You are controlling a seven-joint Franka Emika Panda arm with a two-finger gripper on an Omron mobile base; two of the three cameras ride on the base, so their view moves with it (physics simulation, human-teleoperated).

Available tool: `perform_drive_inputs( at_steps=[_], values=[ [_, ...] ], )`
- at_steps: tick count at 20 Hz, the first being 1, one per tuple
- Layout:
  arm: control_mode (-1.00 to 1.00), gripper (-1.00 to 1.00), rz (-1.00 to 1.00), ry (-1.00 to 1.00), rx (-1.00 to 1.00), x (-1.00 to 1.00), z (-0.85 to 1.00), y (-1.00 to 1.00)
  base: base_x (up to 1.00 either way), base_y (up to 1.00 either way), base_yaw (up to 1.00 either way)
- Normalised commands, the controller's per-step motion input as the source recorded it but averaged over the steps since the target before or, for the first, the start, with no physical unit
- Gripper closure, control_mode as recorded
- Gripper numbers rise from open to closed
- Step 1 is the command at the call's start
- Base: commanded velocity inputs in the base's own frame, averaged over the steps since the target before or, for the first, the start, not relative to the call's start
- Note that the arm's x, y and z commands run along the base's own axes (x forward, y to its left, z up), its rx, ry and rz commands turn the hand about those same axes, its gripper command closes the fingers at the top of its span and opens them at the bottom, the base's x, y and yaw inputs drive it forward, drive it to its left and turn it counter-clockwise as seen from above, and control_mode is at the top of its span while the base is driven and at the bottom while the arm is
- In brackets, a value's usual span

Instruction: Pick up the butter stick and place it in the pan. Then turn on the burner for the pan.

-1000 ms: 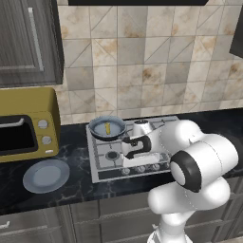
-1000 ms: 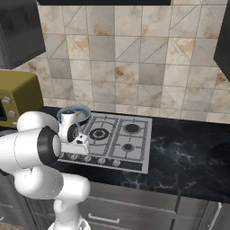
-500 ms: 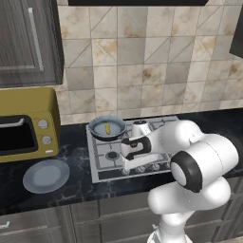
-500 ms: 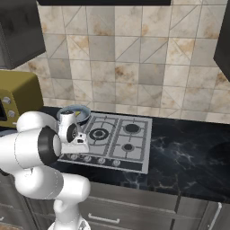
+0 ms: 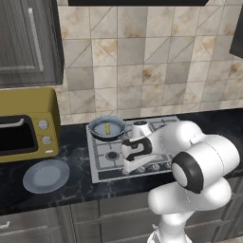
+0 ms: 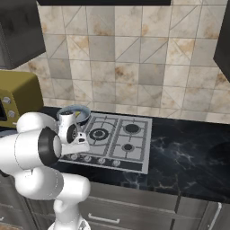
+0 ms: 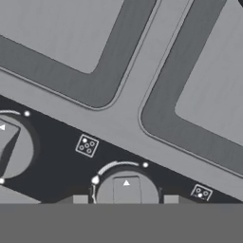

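The stove (image 5: 128, 149) served as the anchor for everything here. The pan (image 5: 107, 127) sat on its back-left burner, and the butter stick (image 5: 107, 128) lay inside the pan, a thin pale-yellow bar near the middle of the pan's floor. From the right base view the pan (image 6: 74, 112) showed just behind the arm's wrist, at the stove's (image 6: 110, 141) far-left corner.

The gripper (image 5: 129, 167) hung low over the stove's front edge, above the row of knobs. In the hand view a knob (image 7: 126, 190) with a white triangle mark stood right between the two dark fingertips (image 7: 80, 200), which flanked it on either side (whether they actually pressed against it could not be told). A second knob (image 7: 12, 148) sat further along the dark control strip, and small burner-layout icons were printed between them. Whether the jaws were gripping or merely straddling the knob was not clear from the pictures.

Left of the stove, on the dark counter (image 5: 76, 185), rested a round grey-blue plate (image 5: 46, 175), and behind it a yellow microwave (image 5: 28, 126) stood against the tiled wall.
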Motion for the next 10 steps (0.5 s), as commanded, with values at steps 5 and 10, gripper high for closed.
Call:
perform_drive_inputs(
  at_steps=[5,10],
  values=[
    [-1.0,1.0,0.17,0.0,0.06,0.0,-0.25,0.0,0.0,0.0,0.0],
    [-1.0,1.0,0.18,0.0,0.05,0.0,-0.3,0.0,0.0,0.0,0.0]
  ],
)
